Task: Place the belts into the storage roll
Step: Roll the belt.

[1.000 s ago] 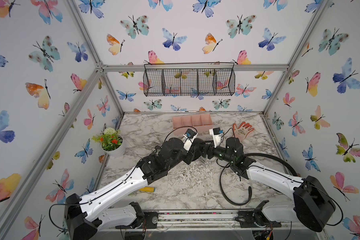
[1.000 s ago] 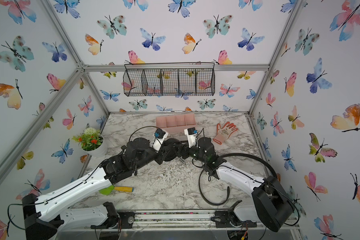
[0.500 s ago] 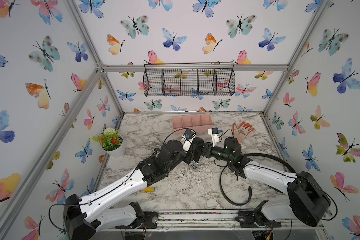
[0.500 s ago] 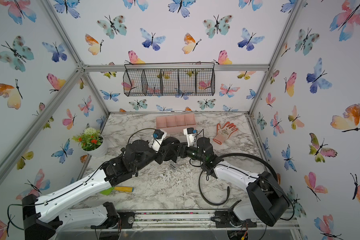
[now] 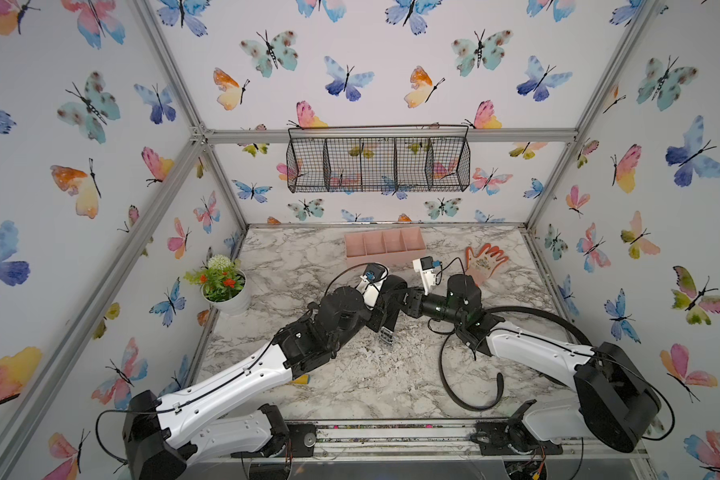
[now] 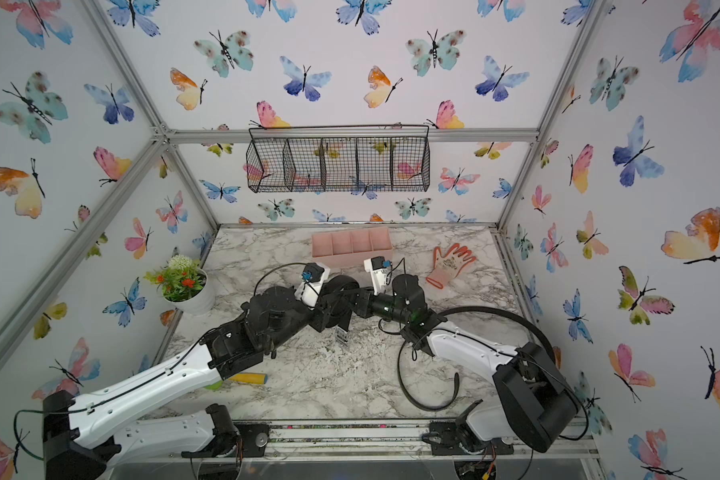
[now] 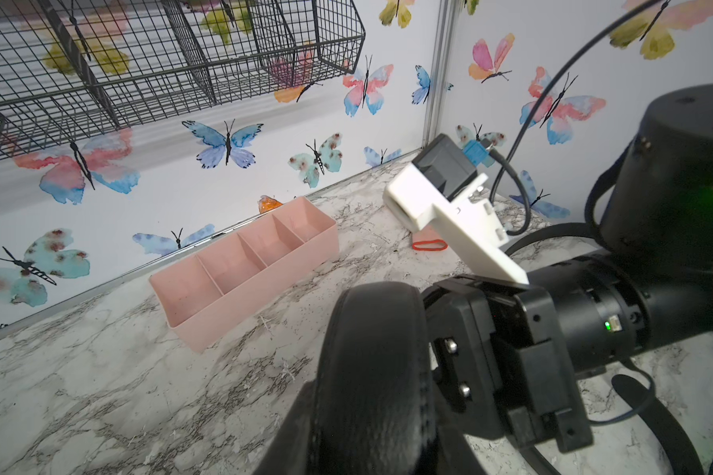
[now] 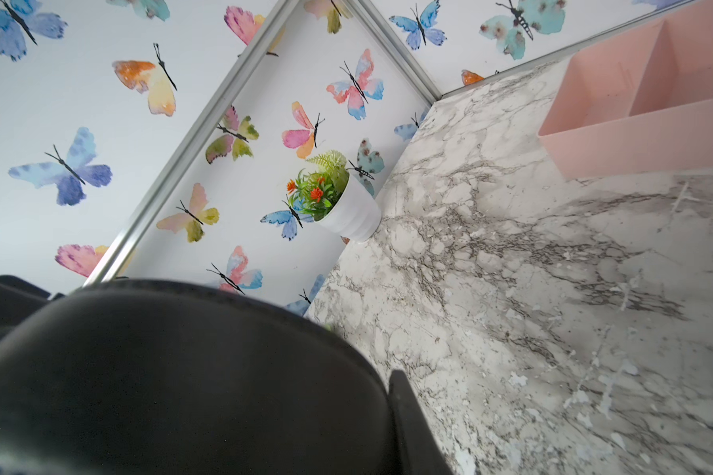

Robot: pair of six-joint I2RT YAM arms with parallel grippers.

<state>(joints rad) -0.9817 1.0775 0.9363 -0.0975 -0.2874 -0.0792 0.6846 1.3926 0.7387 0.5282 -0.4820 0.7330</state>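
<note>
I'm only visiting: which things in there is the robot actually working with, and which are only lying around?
For the job:
- rolled belt, between the two arms
- loose belt, curved on the table
- pink tray, four compartments

Lying about:
- glove
- potted plant
- wire basket on the wall
- yellow-handled item

Right end effector (image 5: 405, 297) moved in, right up against coiled belt (image 5: 393, 285), jaws hidden

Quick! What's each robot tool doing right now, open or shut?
Left tool: partly open, at the rolled belt.
Right tool: right up against that belt, jaws hidden, so it cannot be told.
</note>
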